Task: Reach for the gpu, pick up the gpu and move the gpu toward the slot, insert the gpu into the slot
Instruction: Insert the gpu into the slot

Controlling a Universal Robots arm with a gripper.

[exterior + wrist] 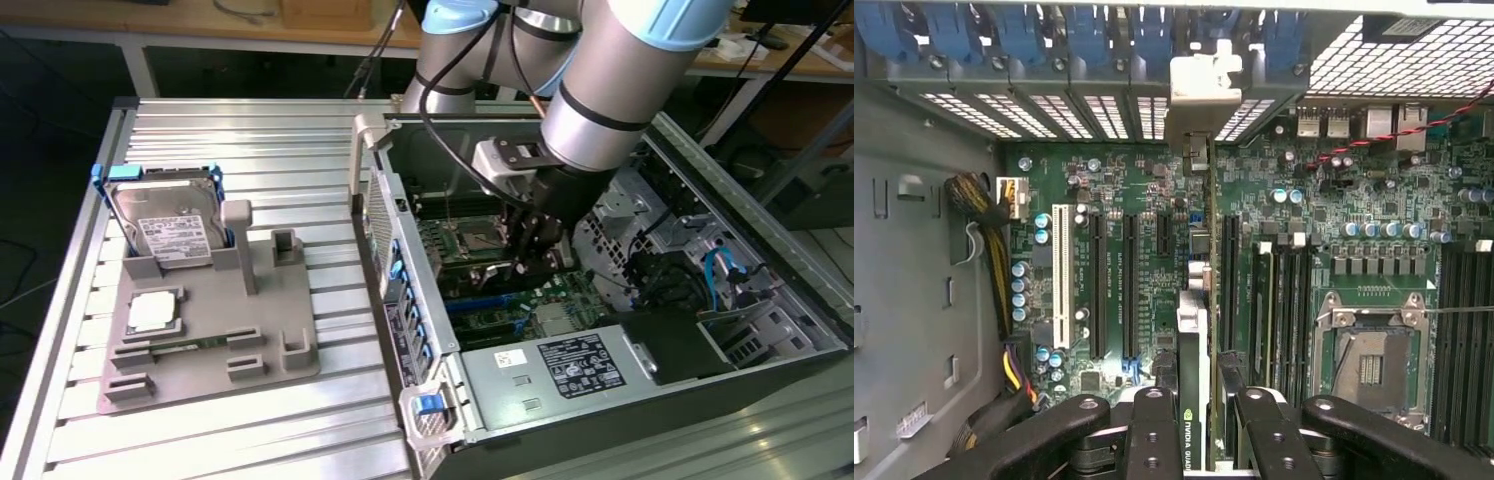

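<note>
Gripper clamped on the upper edge of the gpu. The card stands on edge over the middle of the motherboard, its bracket end against the rear wall of the computer case. The card is judged light, stiff and fragile, best held by its bare edges, clear of components.

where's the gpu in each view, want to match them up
Wrist view: the gpu stands edge-on in the middle, gripped by the gripper, over the motherboard's slots.
Exterior view: inside the open computer case, beneath the gripper and largely hidden by it.
Shared landmark: the cpu socket, close beside the gripper.
</note>
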